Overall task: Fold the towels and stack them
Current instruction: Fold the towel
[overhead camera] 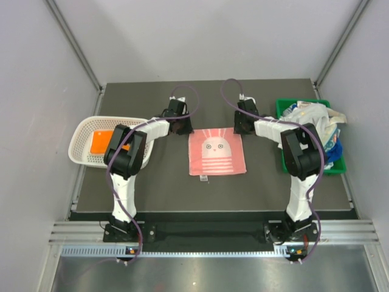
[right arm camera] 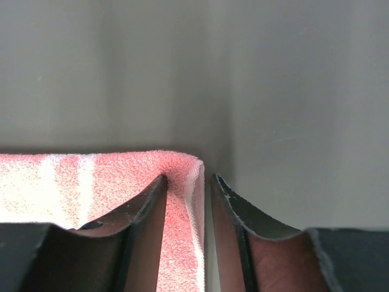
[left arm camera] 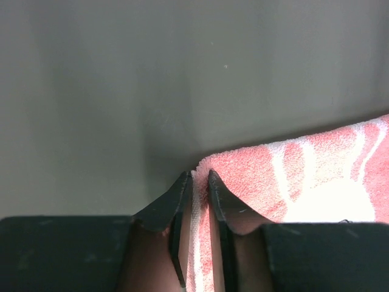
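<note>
1. At mid-table, seen from above, the pink towel (overhead camera: 217, 152) lies flat, with the left gripper (overhead camera: 180, 126) and right gripper (overhead camera: 242, 128) at its two far corners. Lifting both together and carrying them evenly toward the near edge should fold it square.
2. Left wrist: the jaws are pinched tight on the towel's corner, apparently a secure hold.
3. Right wrist: the jaws straddle the other corner with a sliver of gap showing. They are not clamped yet, so confirm before lifting.
</note>
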### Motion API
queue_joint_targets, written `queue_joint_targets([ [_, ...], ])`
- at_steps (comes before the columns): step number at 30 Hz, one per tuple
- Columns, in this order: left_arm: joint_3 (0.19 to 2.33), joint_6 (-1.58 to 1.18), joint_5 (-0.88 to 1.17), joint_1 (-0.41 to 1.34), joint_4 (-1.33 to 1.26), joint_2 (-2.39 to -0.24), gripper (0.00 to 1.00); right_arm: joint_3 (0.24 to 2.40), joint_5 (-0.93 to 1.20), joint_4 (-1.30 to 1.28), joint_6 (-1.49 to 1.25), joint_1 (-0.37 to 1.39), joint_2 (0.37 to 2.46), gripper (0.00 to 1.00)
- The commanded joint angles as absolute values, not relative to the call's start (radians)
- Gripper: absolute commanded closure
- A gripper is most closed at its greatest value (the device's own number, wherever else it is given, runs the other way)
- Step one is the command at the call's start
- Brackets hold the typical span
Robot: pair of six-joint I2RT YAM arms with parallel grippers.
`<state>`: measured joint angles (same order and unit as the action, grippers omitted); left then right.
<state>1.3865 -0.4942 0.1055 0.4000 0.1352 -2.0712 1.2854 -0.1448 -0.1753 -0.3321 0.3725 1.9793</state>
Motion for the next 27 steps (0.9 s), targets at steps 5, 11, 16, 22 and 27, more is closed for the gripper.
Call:
queue_joint_targets([
  [5,1.414,-0.471,0.08,0.403,0.206,-2.125,0.95,1.331,-0.11,-0.166,-0.31,0.383,2.019,0.81],
  [11,1.486,-0.454,0.064,0.4,0.196,-2.125,1.0,1.356,-0.109,-0.138,-0.296,0.368,2.008,0.96],
  [16,1.54,-0.449,0.071,0.391,0.169,-2.103,1.0,1.321,-0.095,-0.054,-0.316,0.342,1.924,0.98],
  [22,1.493,-0.448,0.095,0.382,0.097,-2.027,1.0,1.175,-0.098,0.089,-0.322,0.339,1.794,0.98],
  [27,1.369,-0.463,0.126,0.382,0.012,-1.947,1.0,1.039,-0.083,0.192,-0.337,0.339,1.688,0.99],
])
